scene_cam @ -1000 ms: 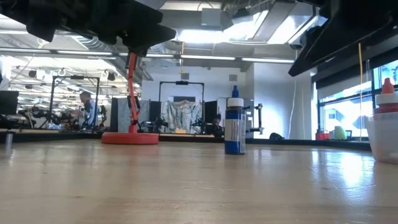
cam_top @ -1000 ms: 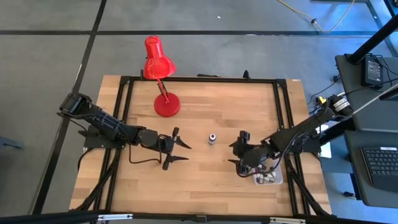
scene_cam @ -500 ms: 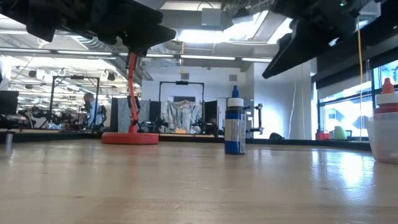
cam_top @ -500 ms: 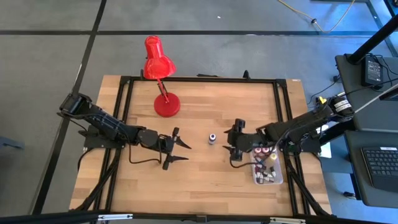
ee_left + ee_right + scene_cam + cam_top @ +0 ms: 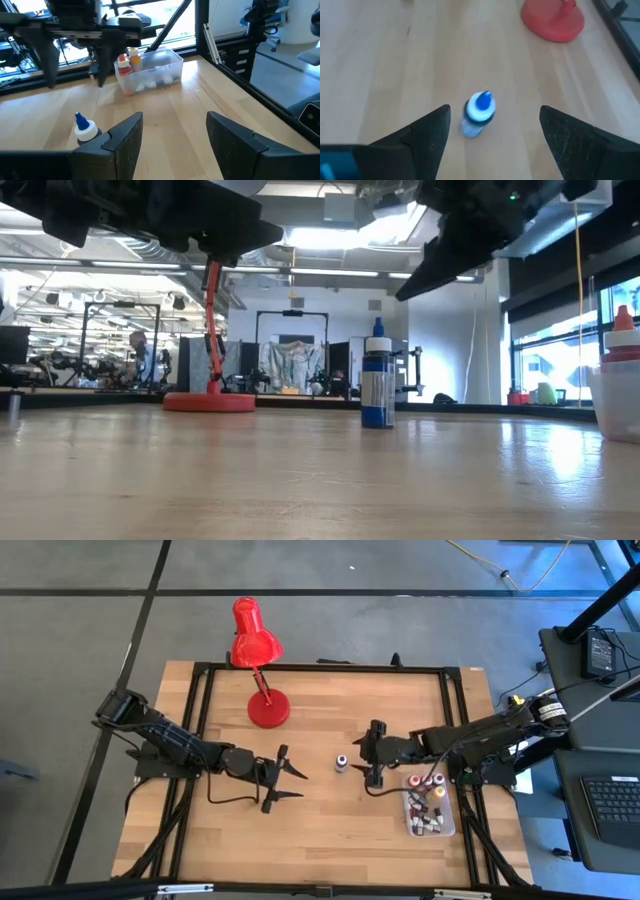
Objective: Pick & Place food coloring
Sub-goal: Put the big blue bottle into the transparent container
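Wooden tabletop (image 5: 320,820) fills our frame, and from the near edge the first things we meet are the tub at the right and then the two grippers at mid-table. Our left gripper (image 5: 292,782) waits left of centre, jaws parted and empty, as it was a second ago. Our right gripper (image 5: 368,757) is what has changed: a second ago it sat down by the tub (image 5: 449,822) at the right edge, and it has since swung inward and now hangs just right of the lone bottle (image 5: 342,761), jaws wide open and holding nothing. We judge that one drop-off is done and the reach for the next pick has begun.

That bottle stands upright near the table's centre, between the two grippers, touching neither. In the right wrist view its blue tip and white cap (image 5: 480,106) lie between our open fingers (image 5: 422,137), so the line-up looks close. From table height it shows a blue body with a pale label (image 5: 377,388). Other bottles already stand in the tub. Farther back, the red lamp (image 5: 258,660) stands near the far edge
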You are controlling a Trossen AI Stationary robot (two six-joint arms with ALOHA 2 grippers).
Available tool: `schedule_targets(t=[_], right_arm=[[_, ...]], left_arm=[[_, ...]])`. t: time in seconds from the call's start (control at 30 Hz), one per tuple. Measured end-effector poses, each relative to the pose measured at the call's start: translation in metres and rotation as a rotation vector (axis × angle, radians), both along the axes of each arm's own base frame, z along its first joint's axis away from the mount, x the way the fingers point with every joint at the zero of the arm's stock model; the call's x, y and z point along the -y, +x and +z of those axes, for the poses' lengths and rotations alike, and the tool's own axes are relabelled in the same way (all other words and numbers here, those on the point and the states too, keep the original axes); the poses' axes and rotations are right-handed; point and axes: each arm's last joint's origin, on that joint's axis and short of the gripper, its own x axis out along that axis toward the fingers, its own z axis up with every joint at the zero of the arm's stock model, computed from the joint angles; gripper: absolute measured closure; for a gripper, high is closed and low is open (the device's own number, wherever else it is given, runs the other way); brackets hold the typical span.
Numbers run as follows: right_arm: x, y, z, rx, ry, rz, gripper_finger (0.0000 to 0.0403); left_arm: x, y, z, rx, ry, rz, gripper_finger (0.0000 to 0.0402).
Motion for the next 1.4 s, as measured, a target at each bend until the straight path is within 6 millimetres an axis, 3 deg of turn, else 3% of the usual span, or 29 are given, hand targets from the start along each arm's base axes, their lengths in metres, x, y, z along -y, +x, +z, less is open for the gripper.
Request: schedule_targets(t=[0.2, 0.63, 1.3, 1.4], right_arm=[[0.015, 0.009, -0.006, -0.005, 0.023, 0.023, 0.0095], [0.016, 0.04, -0.053, -0.074, -0.001, 0.081, 0.0101], [0.017, 0.041, -0.054, -0.065, 0.032, 0.057, 0.028], [0.016, 0.043, -0.051, -0.062, 0.032, 0.059, 0.028]], left_arm=[[0.0, 0.0, 0.0, 0.0, 0.0, 0.0, 0.0187], [0.0, 0.0, 0.0, -0.004, 0.001, 0.001, 0.0186], [0.0, 0.0, -0.002, -0.019, 0.006, 0.001, 0.0187], [0.0, 0.0, -0.002, -0.018, 0.005, 0.001, 0.0185]])
